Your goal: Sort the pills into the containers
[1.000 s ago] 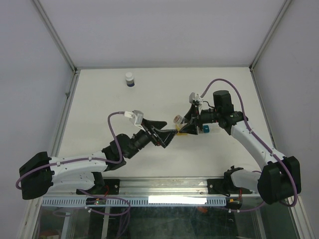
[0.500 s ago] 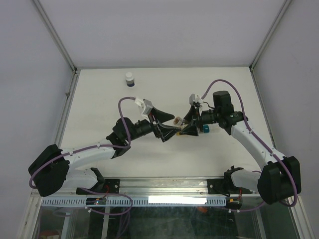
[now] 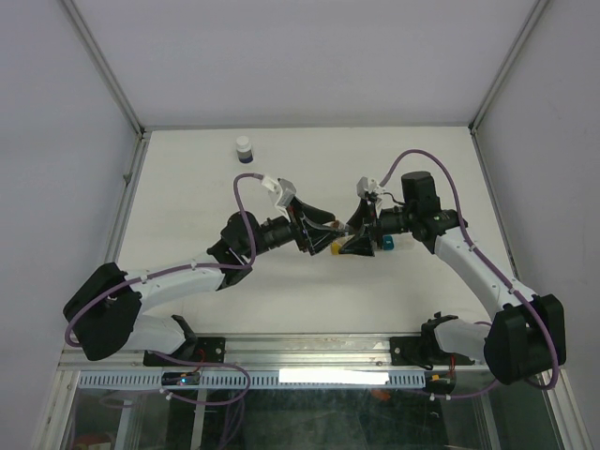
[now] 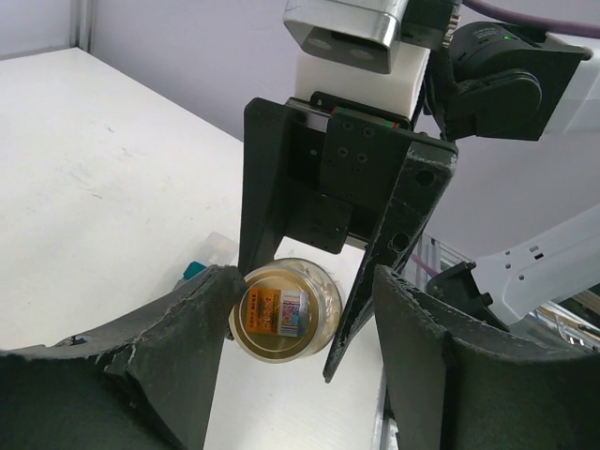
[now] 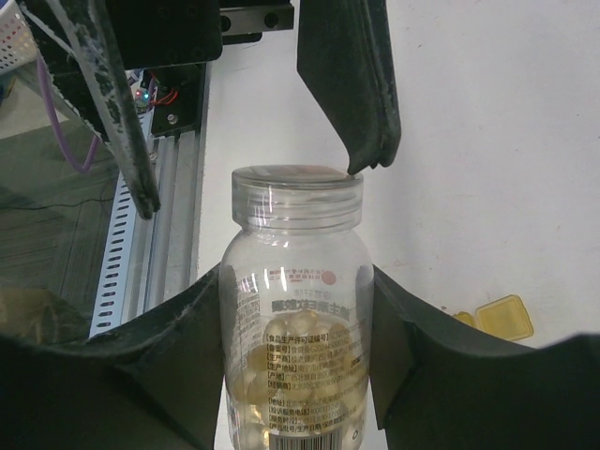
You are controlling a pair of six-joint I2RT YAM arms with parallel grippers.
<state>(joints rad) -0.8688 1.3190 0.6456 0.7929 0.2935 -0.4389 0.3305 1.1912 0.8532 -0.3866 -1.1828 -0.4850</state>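
While the right gripper [image 5: 298, 281] clamps the pill bottle [image 5: 295, 328], the left gripper [image 4: 307, 281] straddles its cap [image 5: 295, 180], seemingly half-open.

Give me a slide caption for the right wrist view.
Right hand grips a clear pill bottle; the open left hand flanks its cap.

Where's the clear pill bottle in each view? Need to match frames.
Top external: just right of picture centre, clear bottle, partly hidden.
Left wrist: lower centre, seen end-on.
Right wrist: bottom centre, cap pointing up in the picture.
Shared landmark: the right gripper clamped on it, visible in all three.
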